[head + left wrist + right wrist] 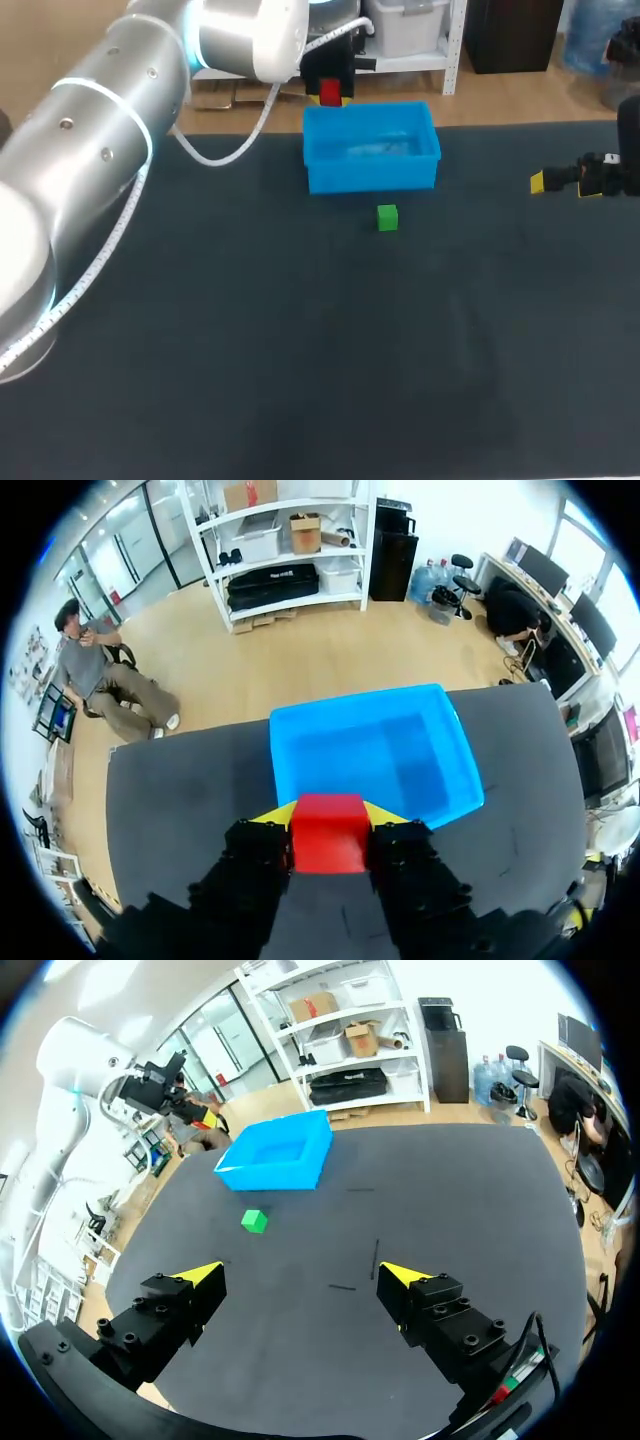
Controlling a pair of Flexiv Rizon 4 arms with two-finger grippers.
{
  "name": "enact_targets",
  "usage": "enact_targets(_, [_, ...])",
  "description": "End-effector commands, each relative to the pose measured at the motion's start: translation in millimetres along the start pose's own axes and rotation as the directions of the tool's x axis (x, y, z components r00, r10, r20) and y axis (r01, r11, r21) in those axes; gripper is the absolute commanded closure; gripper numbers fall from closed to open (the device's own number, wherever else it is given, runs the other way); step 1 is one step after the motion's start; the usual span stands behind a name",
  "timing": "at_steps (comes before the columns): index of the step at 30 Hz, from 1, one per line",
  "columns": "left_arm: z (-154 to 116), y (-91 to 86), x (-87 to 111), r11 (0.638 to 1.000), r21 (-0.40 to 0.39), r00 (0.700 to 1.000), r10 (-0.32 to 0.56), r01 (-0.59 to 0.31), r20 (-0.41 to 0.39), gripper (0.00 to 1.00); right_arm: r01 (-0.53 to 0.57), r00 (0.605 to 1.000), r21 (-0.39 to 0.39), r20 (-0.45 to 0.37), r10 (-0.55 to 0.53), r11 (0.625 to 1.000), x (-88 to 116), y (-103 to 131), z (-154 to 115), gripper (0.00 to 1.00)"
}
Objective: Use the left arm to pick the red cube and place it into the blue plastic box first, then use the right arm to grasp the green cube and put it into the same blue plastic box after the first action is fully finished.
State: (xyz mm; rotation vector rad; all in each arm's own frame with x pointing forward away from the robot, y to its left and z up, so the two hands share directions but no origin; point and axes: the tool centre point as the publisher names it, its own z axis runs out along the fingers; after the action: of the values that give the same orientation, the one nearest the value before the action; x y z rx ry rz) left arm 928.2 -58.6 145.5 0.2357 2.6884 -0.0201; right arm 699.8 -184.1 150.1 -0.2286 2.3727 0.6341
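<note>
Your left gripper (330, 818) is clamped on the red cube (329, 848), with the blue plastic box (400, 770) just ahead of its fingers. Your right gripper (300, 1274) stands wide open, holding nothing; the green cube (254, 1221) sits well ahead of it, near the box.

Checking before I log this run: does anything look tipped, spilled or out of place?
Nothing stands out. The left claw holds the red cube squarely by the blue box, which sits upright; the green cube lies on the table near it, and the right claw is open.
</note>
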Motion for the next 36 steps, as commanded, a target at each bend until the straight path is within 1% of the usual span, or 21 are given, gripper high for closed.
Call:
enact_targets(1, [14,-4.5,-19.5,1.0,0.001,0.994,0.004,-0.004,-0.111,1.0,0.001,1.0,-0.001,-0.001,-0.001,1.0,0,0,0,0.0])
enact_targets(8, [26,-7.4,-22.4,1.0,0.001,0.993,0.009,-0.009,-0.117,1.0,0.001,1.0,-0.001,-0.001,-0.001,1.0,0,0,0,0.0])
enact_targets(16, [39,-9.8,-30.9,1.0,-0.006,0.992,0.009,-0.01,-0.124,1.0,0.001,1.0,-0.001,-0.001,-0.001,1.0,0,0,0,0.0])
enact_targets(23, [44,-10.5,-38.6,1.0,-0.01,0.992,0.014,-0.016,-0.128,1.0,0.001,1.0,-0.001,-0.001,-0.001,1.0,0,0,0,0.0])
enact_targets(29, [49,-8.2,-45.6,1.0,-0.018,0.992,0.013,-0.016,-0.129,1.0,0.001,1.0,-0.001,-0.001,-0.001,1.0,0,0,0,0.0])
enact_targets(36, [55,-6.8,-48.9,0.999,-0.027,0.991,0.014,-0.018,-0.136,1.0,0.001,1.0,-0.001,-0.001,-0.001,1.0,0,0,0,0.0])
